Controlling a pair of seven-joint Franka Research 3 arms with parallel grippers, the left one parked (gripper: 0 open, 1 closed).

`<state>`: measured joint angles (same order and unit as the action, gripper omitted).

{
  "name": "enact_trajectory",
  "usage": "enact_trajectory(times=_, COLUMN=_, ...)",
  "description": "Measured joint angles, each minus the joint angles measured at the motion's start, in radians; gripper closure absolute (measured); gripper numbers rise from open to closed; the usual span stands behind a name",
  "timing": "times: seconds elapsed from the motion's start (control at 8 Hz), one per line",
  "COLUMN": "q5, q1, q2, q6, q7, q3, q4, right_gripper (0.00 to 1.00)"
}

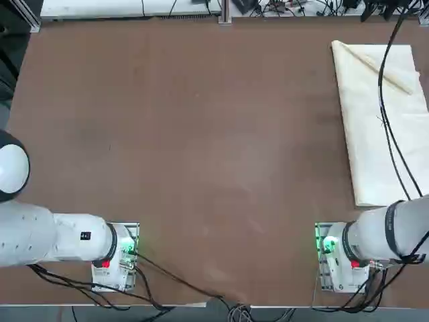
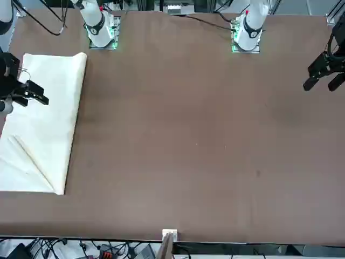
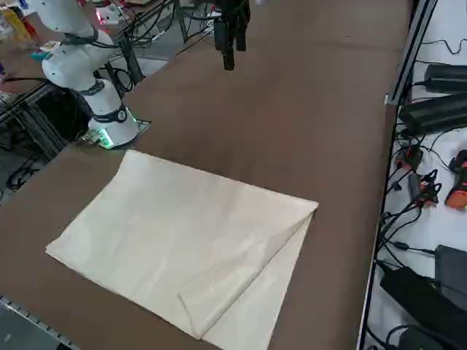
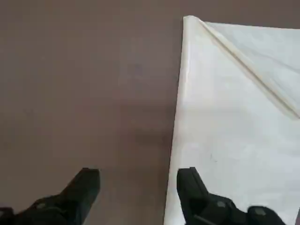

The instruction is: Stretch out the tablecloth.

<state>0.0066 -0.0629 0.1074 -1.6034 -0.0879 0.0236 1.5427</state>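
Cloth: cream, thin, plain, lying folded flat at the robot's right end of the table, reaching toward the far edge. Outline is a tidy rectangle. One long side, the one facing the table's middle, looks rounded and doubled, so I read it as the fold. At the far corner a layer is turned back, leaving a diagonal crease and a narrow flap. Surface matte, softly wrinkled, limp; likely to drape and slide, not hold shape.

Table: brown, matte, smooth, bare over most of its width, so there is room to spread the cloth toward the middle.

Right gripper: fingers spread wide, holding nothing. It hangs above the table, pointing down, over the cloth's folded long edge; in the wrist view one finger is over bare table and the other over cloth. Not touching the fabric as far as I can tell.

Step, as I judge it: start of the task, approach before the first grasp; nothing unfolded yet.

Next move calls for: descend to a free edge or corner of the top layer only, pinch it cleanly, then lift and draw it across the table. Risk: catching both layers, or dragging the whole stack.
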Motion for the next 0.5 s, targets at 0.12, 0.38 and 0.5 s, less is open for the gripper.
enact_trajectory(times=0.12, q5=0.000, q1=0.000, q2=0.000, q6=0.000, q7=0.000, q3=0.000, q4=0.000, right_gripper=0.00)
enact_trajectory(times=0.38, q5=-0.013, q1=0.000, q2=0.000, q6=-0.001, q7=0.000, q3=0.000, q4=-0.001, right_gripper=0.00)
enact_trajectory(times=0.5, q5=-0.029, q1=0.000, q2=0.001, q6=-0.001, q7=0.000, q3=0.000, q4=-0.001, right_gripper=0.00)
